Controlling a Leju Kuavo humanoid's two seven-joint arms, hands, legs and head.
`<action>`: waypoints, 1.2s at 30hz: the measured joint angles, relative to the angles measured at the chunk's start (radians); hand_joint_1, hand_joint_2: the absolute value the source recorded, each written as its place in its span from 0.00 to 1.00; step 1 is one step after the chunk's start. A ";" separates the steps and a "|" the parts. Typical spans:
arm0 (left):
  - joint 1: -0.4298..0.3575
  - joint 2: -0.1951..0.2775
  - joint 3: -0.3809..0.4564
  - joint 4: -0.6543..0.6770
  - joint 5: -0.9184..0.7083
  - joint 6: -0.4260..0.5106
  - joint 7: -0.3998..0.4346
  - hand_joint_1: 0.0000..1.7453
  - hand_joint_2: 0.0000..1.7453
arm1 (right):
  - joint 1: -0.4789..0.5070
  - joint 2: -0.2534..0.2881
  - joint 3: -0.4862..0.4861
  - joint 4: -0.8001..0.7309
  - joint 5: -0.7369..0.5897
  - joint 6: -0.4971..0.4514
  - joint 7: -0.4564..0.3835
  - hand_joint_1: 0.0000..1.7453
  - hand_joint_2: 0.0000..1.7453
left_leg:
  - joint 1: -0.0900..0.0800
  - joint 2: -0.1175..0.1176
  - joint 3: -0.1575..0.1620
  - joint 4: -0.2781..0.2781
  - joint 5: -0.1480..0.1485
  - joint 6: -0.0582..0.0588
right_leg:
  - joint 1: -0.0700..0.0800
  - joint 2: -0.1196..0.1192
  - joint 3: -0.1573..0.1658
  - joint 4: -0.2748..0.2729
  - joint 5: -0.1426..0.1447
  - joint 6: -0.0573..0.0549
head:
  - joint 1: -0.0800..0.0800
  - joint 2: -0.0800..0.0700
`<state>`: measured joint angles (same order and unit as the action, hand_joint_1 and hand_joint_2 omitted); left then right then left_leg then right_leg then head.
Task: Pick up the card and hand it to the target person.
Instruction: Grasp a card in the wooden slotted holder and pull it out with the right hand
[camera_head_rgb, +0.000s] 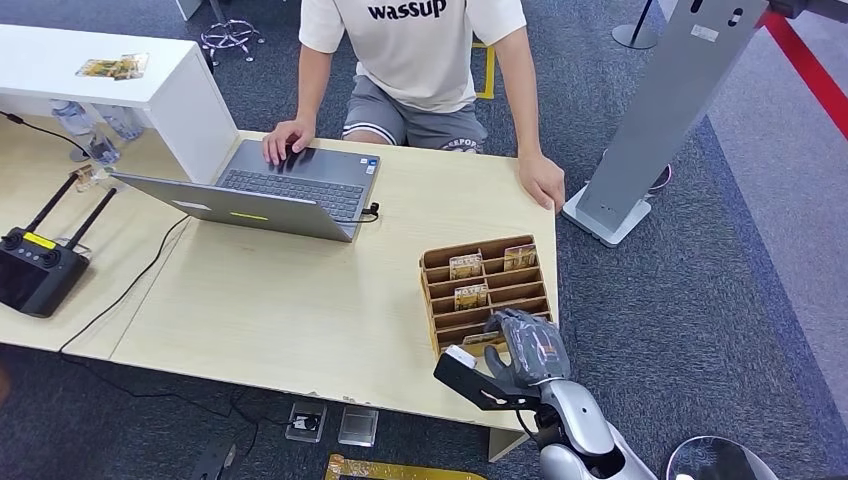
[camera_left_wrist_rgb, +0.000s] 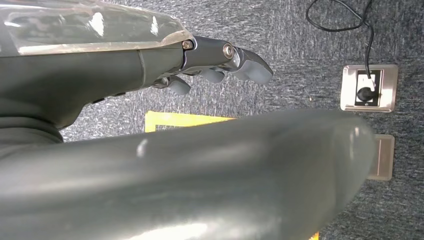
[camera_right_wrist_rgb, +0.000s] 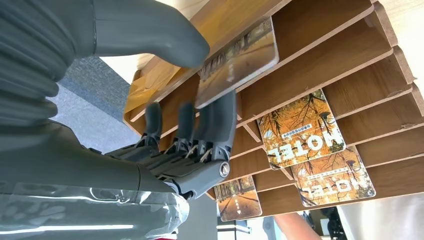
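A wooden card rack (camera_head_rgb: 440, 258) stands on the table's near right corner, with hotel cards (camera_head_rgb: 466, 265) in several slots. My right hand (camera_head_rgb: 527, 345) is at the rack's near row. In the right wrist view that hand (camera_right_wrist_rgb: 165, 150) has its fingers behind a card (camera_right_wrist_rgb: 237, 62) with an autumn picture at the rack's (camera_right_wrist_rgb: 340, 55) edge, the thumb not yet on it. Two more cards marked HOTEL (camera_right_wrist_rgb: 300, 130) sit in slots beyond. The person (camera_head_rgb: 415, 50) sits across the table, one hand on a laptop (camera_head_rgb: 290, 190). My left hand (camera_left_wrist_rgb: 200, 65) hangs over the carpet, holding nothing.
The person's other hand (camera_head_rgb: 543, 182) rests on the table's far right edge. A black remote controller (camera_head_rgb: 35, 270) lies at the left. A grey stand (camera_head_rgb: 660, 110) rises from the carpet right of the table. Floor sockets (camera_left_wrist_rgb: 369, 87) with a cable lie below.
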<state>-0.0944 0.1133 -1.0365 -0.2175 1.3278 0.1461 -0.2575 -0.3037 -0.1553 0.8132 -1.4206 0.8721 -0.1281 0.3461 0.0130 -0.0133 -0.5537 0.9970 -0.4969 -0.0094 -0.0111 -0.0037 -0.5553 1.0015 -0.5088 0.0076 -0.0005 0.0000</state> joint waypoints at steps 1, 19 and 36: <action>0.000 0.000 0.000 0.000 0.000 0.000 0.000 0.00 0.00 | 0.000 0.000 0.000 0.000 0.000 0.000 0.000 0.62 1.00 | 0.000 0.000 0.000 0.000 0.000 0.000 | 0.000 0.000 0.000 0.000 0.000 0.000 | 0.000 0.000; 0.000 0.000 0.000 0.000 0.000 0.001 0.000 0.00 0.00 | 0.003 0.001 -0.019 0.000 0.002 -0.003 -0.003 0.94 1.00 | 0.000 0.000 0.000 0.000 0.000 0.000 | 0.000 0.000 0.000 0.000 0.000 0.000 | 0.000 0.000; 0.000 0.000 0.000 0.000 -0.004 0.001 -0.003 0.00 0.00 | 0.003 0.001 -0.024 0.000 -0.002 -0.005 -0.003 1.00 1.00 | 0.000 0.000 0.000 0.000 0.000 0.000 | 0.000 0.000 0.000 0.000 0.000 0.000 | 0.000 0.000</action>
<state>-0.0944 0.1137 -1.0369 -0.2175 1.3235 0.1468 -0.2607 -0.3008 -0.1545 0.7894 -1.4206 0.8702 -0.1329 0.3433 0.0130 -0.0133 -0.5536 0.9971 -0.4969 -0.0094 -0.0111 -0.0037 -0.5551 1.0015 -0.5088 0.0076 -0.0004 0.0000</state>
